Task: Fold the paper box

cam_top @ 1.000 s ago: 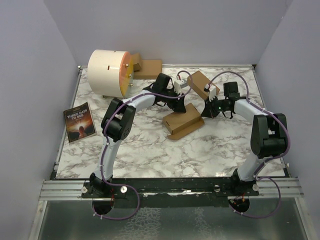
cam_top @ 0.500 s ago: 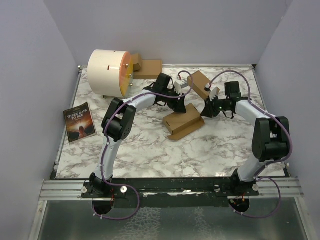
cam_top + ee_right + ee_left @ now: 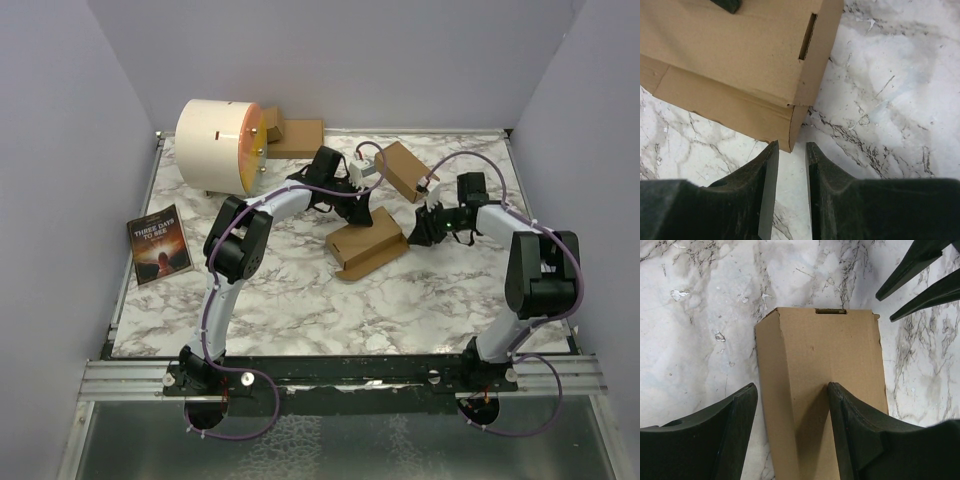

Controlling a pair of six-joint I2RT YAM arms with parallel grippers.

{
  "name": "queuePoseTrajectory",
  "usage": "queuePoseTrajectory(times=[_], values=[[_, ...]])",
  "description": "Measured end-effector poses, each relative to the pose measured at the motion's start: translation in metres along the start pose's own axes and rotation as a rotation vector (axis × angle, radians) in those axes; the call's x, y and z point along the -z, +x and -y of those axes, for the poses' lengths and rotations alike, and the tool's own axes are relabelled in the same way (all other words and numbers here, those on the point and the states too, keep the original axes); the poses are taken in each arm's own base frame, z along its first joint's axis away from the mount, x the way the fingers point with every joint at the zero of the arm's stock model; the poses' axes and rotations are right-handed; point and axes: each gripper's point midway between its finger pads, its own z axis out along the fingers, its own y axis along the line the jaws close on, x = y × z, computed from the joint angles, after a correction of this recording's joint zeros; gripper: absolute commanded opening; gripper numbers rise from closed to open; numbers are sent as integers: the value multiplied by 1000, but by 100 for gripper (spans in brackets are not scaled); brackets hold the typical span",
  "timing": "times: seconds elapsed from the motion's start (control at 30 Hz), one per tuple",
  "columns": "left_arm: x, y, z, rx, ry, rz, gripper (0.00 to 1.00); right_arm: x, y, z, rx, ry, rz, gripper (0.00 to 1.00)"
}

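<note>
The paper box (image 3: 368, 243) is a brown cardboard carton lying at mid-table, with a low flap sticking out along its near side. My left gripper (image 3: 362, 213) is open over its far end. In the left wrist view one finger (image 3: 850, 415) rests on the carton's top (image 3: 830, 355) and the other stands on the marble beside its left wall. A slot (image 3: 830, 311) shows at the carton's far end. My right gripper (image 3: 420, 228) stands just right of the carton. In the right wrist view its jaws (image 3: 791, 143) are a little open, empty, just short of the flap's corner (image 3: 790, 127).
A second brown carton (image 3: 403, 168) sits behind the grippers. A white drum with an orange face (image 3: 218, 143) and small cardboard pieces (image 3: 295, 135) stand at the back left. A book (image 3: 158, 247) lies at the left edge. Grey walls close in three sides.
The right gripper has gone from shut to slightly open and drawn back to the right, off the box's corner. The left arm and the box have not moved.
</note>
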Motion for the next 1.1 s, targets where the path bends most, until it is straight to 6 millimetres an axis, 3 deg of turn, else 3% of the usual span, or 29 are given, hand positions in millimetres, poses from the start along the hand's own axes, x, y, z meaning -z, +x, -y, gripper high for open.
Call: queuePoseTrajectory(times=[0.23, 0.6, 1.1], values=[[0, 0, 0, 1, 3, 0, 60, -9, 14, 1, -36, -19, -33, 26], [-1, 0, 0, 2, 7, -1, 60, -13, 15, -4, -32, -33, -43, 5], [-2, 0, 2, -3, 22, -3, 60, -14, 13, -5, -40, -24, -44, 1]])
